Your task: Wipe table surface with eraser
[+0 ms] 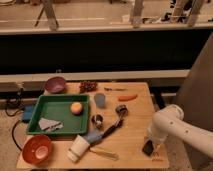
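Black eraser (148, 148) sits clamped in the tool (151, 144) at the table surface (131, 122) front-right corner.

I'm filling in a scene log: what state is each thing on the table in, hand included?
hand: shut on the eraser, low at the table's front right corner
eraser: held, down against the tabletop
white cup: lying on its side
blue cup: upright
green tray: flat, holding an orange
red bowl: upright, looks empty
purple bowl: upright
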Robot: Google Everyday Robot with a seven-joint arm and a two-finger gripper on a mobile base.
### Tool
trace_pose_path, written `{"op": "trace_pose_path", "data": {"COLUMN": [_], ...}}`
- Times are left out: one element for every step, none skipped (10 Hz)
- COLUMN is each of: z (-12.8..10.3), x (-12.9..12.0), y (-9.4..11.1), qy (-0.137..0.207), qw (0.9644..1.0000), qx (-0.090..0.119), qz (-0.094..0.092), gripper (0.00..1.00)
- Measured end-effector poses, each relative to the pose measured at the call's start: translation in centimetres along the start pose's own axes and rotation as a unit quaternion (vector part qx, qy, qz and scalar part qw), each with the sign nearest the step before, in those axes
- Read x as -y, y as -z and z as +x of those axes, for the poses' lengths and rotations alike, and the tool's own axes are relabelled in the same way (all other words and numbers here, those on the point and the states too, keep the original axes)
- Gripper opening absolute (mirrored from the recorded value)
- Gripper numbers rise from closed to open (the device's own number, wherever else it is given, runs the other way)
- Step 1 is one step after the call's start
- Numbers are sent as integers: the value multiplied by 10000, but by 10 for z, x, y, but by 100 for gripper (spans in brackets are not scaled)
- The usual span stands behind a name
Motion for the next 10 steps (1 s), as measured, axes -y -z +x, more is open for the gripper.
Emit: {"op": "trace_pose_path", "data": {"z": [3, 2, -4, -12, -21, -30, -43, -49, -55, -60], "x": [13, 25, 39, 58, 74, 88, 107, 117, 123, 126], "y": [-2, -4, -5, -6, -7, -7, -8, -9, -12, -16], "qy": [35, 105, 231, 377, 528, 681, 915, 1044, 1181, 1296], "qw": [10000, 9999, 9997, 9991, 9984, 9974, 9955, 9942, 9927, 9912], "qx": [17, 36, 66, 98, 118, 135, 162, 186, 219, 254], "qz": [49, 80, 102, 158, 191, 201, 204, 184, 120, 66], "gripper": [1, 1, 1, 1, 1, 1, 1, 1, 1, 1]}}
